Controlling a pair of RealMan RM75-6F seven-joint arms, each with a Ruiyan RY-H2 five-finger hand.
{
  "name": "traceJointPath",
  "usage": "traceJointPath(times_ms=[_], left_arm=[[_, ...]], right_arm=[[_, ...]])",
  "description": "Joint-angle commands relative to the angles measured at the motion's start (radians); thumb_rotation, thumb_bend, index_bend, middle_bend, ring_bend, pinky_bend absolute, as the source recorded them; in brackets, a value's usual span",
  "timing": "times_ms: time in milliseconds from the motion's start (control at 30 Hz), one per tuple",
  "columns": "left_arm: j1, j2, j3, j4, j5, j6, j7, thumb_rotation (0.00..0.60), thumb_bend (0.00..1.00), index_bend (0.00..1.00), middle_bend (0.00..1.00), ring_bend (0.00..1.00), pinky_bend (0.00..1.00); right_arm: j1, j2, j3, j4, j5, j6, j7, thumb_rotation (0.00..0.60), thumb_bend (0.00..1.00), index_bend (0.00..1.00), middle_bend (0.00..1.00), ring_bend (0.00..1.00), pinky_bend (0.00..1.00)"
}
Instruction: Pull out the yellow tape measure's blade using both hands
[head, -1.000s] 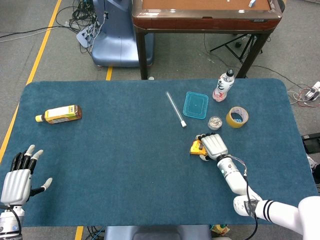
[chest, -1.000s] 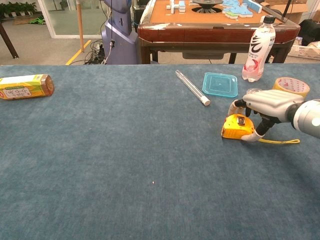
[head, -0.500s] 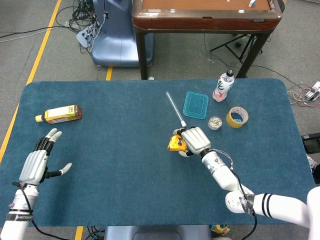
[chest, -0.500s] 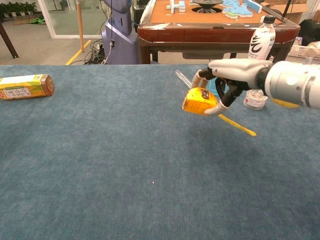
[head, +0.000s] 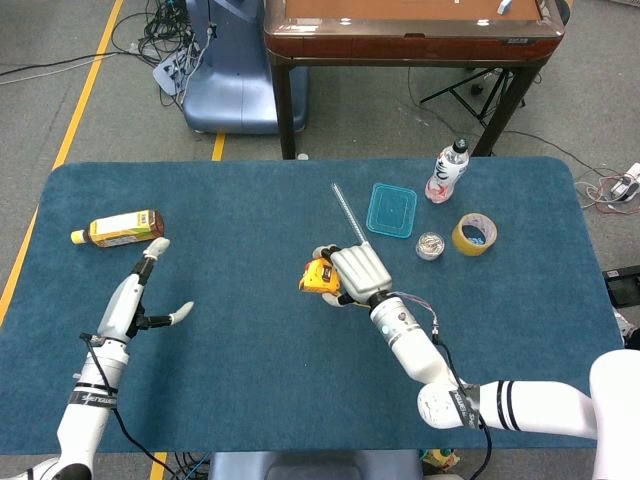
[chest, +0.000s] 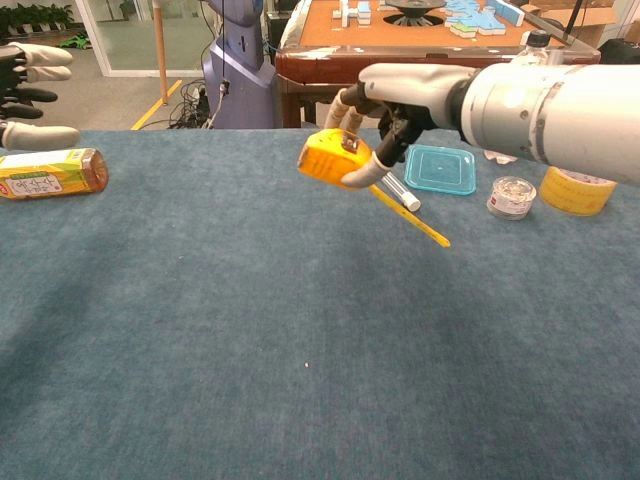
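Our right robot hand (chest: 400, 95) grasps the yellow tape measure (chest: 333, 158) above the bench (chest: 200, 330), a short yellow strip hanging below it to the right. Our left robot hand (head: 140, 290) is released, fingers spread, well apart to the left of the tape measure.

The tape measure (chest: 331, 158) hangs above the table (chest: 200, 330), left of the lid (chest: 440, 168).
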Motion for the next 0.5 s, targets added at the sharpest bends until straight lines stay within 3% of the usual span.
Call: traceJointPath(times_ms=[33,500], left_arm=[[-0.027,-0.038,-0.005,-0.006,-0.029,-0.006,0.024,0.600,0.19,0.00,0.00,0.00,0.01],[-0.122,-0.207,-0.021,0.029,-0.122,0.002,0.100,0.600,0.19,0.00,0.00,0.00,0.00]], right_arm=[[0.025,-0.014,0.011,-0.018,0.034,0.036,-0.024,0.600,0.72,0.77,0.74,0.68,0.41],[0.111,-0.099,0.034,0.017,0.164,0.119,-0.069,0.600,0.76,0.79,0.77,0.73,0.43]])
